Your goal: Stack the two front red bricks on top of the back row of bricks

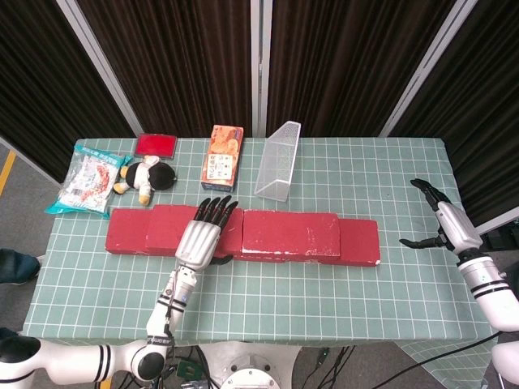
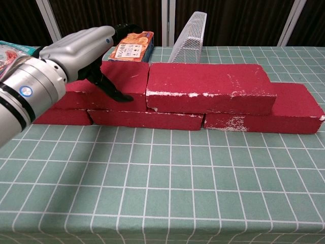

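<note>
Head view, item by item. Table [image 1: 243, 300]: green mat with a white grid, dark curtains behind it.

Red bricks: two upper bricks lie end to end on top of the lower row at the centre of the table. The left upper brick [image 1: 166, 228] is partly under the left hand; the right upper brick [image 1: 290, 234] touches it at a seam. Ends of the lower row [image 1: 363, 241] stick out at 3 o'clock and at 9 o'clock. Chest view confirms the two tiers: left upper brick [image 2: 129, 81], right upper brick [image 2: 208, 86], lower row [image 2: 147, 120] beneath them.

Left hand [image 1: 200, 232]: hovers flat over the left upper brick, fingers extended side by side toward 12 o'clock, thumb down over the near face. In the chest view the left hand [image 2: 84, 48] hovers above the brick top, thumb against the front; whether it actually grips, I cannot tell.

Right hand [image 1: 444, 223]: at the 3 o'clock edge of the table, well apart from the bricks, fingers spread, holding nothing.

Back of table, 10 to 12 o'clock: snack bag [image 1: 87, 182], plush toy [image 1: 147, 176], flat red box [image 1: 156, 145], orange carton [image 1: 223, 156], wire mesh basket [image 1: 280, 160] standing tilted.
</note>
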You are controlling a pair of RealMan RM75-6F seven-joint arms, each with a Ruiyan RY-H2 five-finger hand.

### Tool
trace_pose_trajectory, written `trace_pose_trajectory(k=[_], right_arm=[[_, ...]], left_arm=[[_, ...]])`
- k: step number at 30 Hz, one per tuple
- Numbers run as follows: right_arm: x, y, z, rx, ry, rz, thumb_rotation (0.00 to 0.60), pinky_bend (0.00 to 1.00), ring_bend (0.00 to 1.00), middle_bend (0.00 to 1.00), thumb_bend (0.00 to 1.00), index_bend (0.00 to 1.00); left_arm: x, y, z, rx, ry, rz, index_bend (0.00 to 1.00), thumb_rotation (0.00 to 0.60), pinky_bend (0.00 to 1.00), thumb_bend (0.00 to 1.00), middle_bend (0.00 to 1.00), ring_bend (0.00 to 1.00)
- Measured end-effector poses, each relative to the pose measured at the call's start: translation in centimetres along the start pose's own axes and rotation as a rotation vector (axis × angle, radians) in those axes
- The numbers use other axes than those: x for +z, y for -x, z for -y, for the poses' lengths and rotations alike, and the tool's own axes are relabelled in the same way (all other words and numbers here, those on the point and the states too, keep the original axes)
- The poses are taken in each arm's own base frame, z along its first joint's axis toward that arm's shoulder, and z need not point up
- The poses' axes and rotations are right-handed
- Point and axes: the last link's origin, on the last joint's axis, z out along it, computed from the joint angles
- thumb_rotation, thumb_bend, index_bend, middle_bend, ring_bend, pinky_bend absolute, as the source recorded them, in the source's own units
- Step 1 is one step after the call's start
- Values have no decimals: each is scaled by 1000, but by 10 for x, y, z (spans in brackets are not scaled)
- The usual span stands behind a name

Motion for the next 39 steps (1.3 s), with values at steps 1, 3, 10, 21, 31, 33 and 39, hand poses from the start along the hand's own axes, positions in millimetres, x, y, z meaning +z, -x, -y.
trace_pose_trajectory(k=[1,3,10,21,31,33,39], right_arm=[[0,0,0,-1,2,-1,600,0,0,0,0,0],[1,-1,-2,-9,6,-3,600,0,0,0,0,0],[9,4,-5,-64,25,7,600,0,0,0,0,0],[39,40,14,-146,-9,45,600,0,0,0,0,0],[66,79,51,-229,-96,-46,600,0,0,0,0,0],[69,84,55,-241,-100,-50,600,0,0,0,0,0],[79,100,68,-267,-102,-55,600,0,0,0,4,0]], left_arm=[[-1,-1,0,0,1,0,0,600,0,10,0,0],[-5,-5,3,2,-1,-3,0,600,0,11,0,0],[-26,-31,34,59,-64,-39,0,600,0,11,0,0],[-88,-91,124,144,-191,-10,0,600,0,11,0,0],[-143,-101,169,-26,-263,48,0,600,0,11,0,0],[-150,-101,175,-42,-271,59,0,600,0,11,0,0],[-162,-102,188,-57,-293,63,0,600,0,11,0,0]])
